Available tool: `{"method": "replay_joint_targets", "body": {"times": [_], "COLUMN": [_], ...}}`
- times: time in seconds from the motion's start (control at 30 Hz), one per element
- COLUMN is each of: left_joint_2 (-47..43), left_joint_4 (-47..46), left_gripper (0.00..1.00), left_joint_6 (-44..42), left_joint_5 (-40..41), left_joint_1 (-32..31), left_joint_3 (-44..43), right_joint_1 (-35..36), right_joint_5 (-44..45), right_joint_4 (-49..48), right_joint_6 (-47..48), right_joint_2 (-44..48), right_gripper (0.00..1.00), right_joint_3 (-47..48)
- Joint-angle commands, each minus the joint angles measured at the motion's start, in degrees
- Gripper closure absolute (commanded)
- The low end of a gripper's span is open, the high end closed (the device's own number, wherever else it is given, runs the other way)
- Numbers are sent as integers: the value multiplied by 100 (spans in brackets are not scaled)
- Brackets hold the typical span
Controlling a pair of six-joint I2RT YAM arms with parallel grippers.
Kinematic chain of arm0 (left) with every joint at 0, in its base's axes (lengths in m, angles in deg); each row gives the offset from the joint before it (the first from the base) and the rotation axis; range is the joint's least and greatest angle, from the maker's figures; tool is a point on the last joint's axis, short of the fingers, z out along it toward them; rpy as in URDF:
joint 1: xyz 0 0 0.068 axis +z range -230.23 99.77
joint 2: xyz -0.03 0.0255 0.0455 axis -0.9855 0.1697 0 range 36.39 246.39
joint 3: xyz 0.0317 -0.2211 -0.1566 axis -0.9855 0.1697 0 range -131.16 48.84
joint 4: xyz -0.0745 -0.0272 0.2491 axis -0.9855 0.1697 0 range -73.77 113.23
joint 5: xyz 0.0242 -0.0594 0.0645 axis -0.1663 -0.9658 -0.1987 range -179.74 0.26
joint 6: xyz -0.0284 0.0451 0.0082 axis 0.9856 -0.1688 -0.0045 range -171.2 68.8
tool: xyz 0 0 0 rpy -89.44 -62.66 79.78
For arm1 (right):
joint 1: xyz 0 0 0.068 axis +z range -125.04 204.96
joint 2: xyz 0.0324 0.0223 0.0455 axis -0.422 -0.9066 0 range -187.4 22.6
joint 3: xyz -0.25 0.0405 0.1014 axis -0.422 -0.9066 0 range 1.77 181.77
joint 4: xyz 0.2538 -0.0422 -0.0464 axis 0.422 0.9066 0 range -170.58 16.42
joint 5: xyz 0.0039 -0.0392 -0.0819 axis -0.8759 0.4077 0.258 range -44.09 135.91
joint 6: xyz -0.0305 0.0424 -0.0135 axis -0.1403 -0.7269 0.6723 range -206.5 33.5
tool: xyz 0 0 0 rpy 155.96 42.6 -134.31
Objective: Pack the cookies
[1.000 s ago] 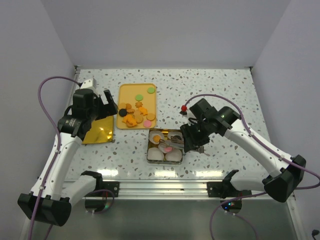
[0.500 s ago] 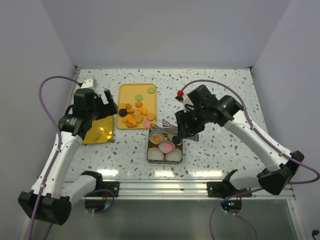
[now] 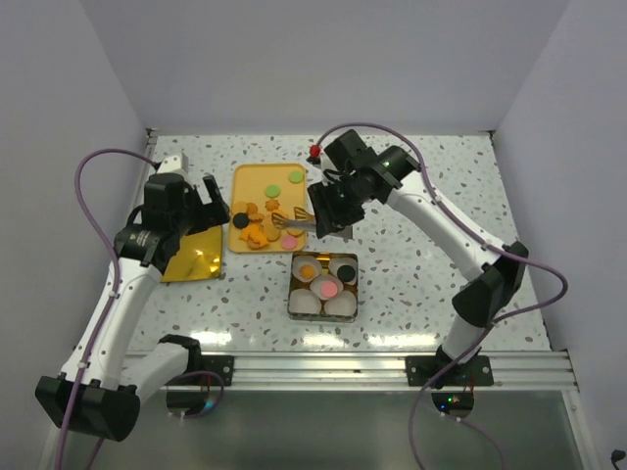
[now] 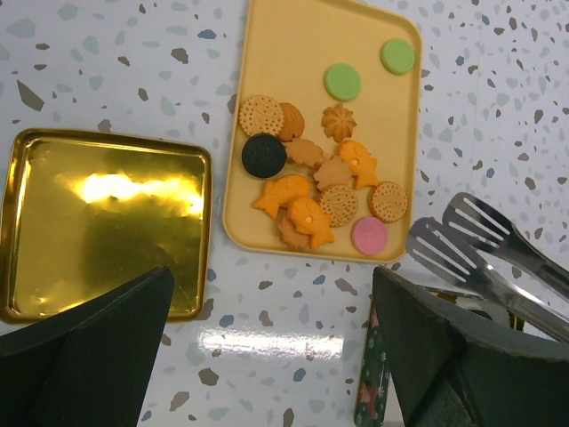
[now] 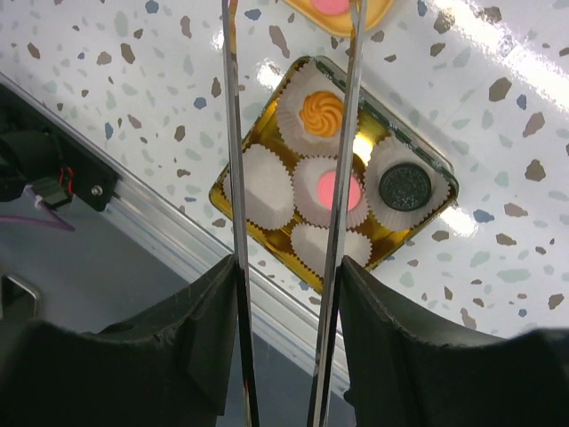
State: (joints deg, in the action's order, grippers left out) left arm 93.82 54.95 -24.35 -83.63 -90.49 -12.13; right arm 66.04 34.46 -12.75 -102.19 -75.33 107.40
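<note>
The cookies [image 4: 311, 191] lie heaped on a yellow tray [image 3: 257, 178], mostly orange-brown, with green, black and pink ones [image 3: 265, 223]. A gold tin [image 3: 295, 302] holds white paper cups; three of them hold an orange [image 5: 320, 111], a pink [image 5: 338, 189] and a black cookie [image 5: 404, 184]. My right gripper [image 3: 328, 211] [image 5: 289, 271] is shut on metal tongs [image 4: 480, 245] [image 3: 299, 217]. The tong tips hang slightly apart and bare at the tray's right edge. My left gripper [image 3: 208, 196] [image 4: 271, 285] stands open and holds nothing, left of the tray.
The tin's gold lid [image 3: 194, 257] [image 4: 102, 222] lies flat left of the tray, below my left gripper. The tin [image 5: 258, 218] sits near the table's front rail [image 3: 323, 367]. Walls close in the table at the back and both sides.
My right arm lifted the tongs off the tin and swung them back and left to the tray's right edge. A black cookie now shows in a cup. The left arm has not moved.
</note>
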Motion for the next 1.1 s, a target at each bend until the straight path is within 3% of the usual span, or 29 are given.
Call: {"method": "replay_joint_targets", "body": {"times": [0.0, 0.37, 1.07], "left_joint_2": [-179, -329, -302], "left_joint_4": [-40, 197, 250], "left_gripper": [0, 0, 0], "left_joint_6": [-13, -197, -751], "left_joint_5": [48, 259, 593], "left_joint_1": [15, 15, 130], "left_joint_3": [-196, -152, -73], "right_joint_1": [198, 708, 963], "right_joint_5": [36, 283, 678], "right_joint_4": [63, 362, 661], "right_joint_6": [188, 118, 48], "right_joint_2": [-462, -1861, -2740], "right_gripper": [51, 51, 52], "right_joint_3": [730, 2084, 2603]}}
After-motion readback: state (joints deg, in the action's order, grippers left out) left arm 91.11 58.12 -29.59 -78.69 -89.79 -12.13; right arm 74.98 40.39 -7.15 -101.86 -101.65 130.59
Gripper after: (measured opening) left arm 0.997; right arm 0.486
